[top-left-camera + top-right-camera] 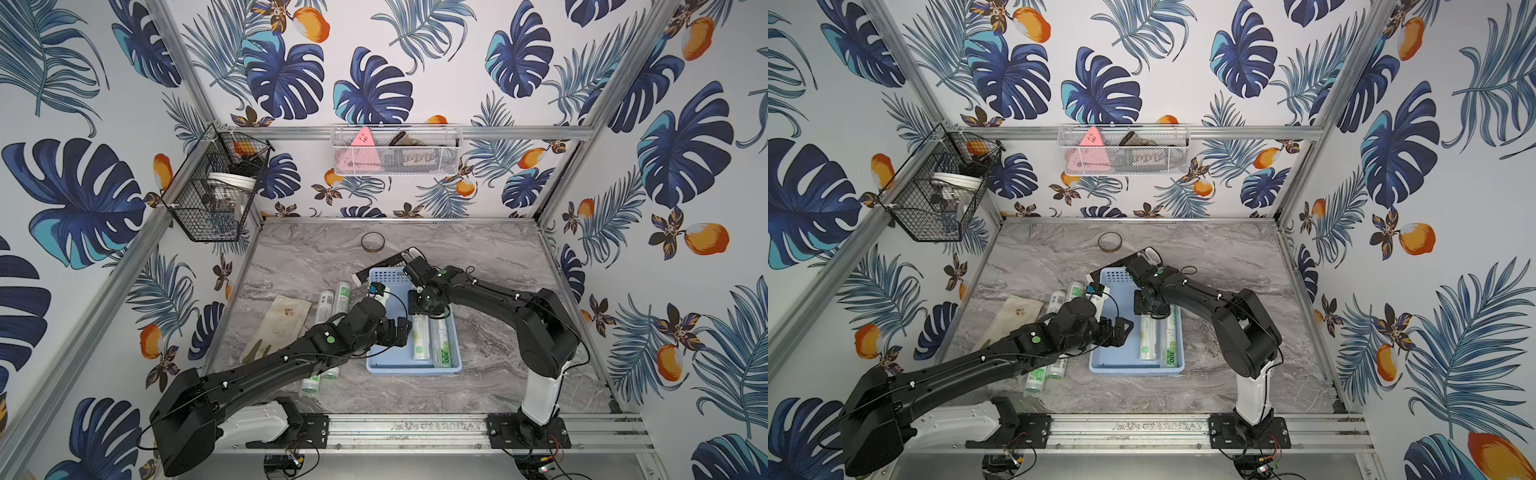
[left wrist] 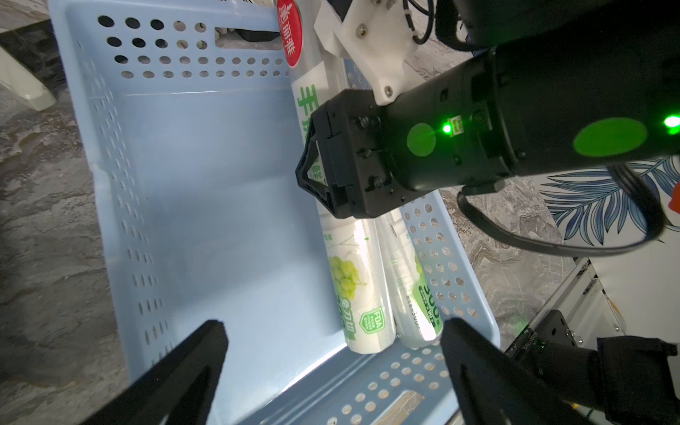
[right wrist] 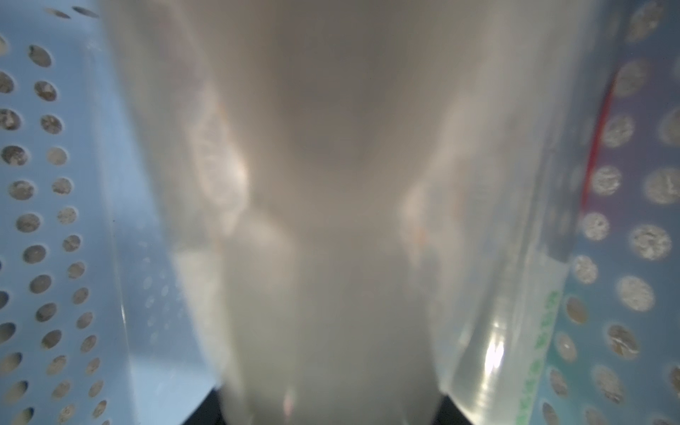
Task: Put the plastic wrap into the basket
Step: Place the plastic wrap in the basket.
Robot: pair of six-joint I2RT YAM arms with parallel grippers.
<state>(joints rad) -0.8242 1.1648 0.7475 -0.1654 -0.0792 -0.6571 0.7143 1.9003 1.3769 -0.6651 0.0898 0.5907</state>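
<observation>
table (image 1: pixel 498 332) first: grey marble top, with the blue basket (image 1: pixel 388 359) sitting mid-table. two rolls of plastic wrap are already inside along its right wall. the "300" roll (image 1: pixel 444 347) is against the wall and the inner roll (image 1: pixel 420 343) is touching it. right gripper (image 1: pixel 424 312) is clamped across that inner roll, and i can't tell if the roll lies fully flat. two more rolls (image 1: pixel 343 297) lie side by side on the table just left of the basket, partly under the left arm. left gripper (image 2: pixel 333 329) hangs over the basket's left side, jaws wide apart, holding nothing. my guess is these rolls are light, stiff, slick and round, so they'll want to roll or slip. i'd grab one mid-length, across the narrow way.
</observation>
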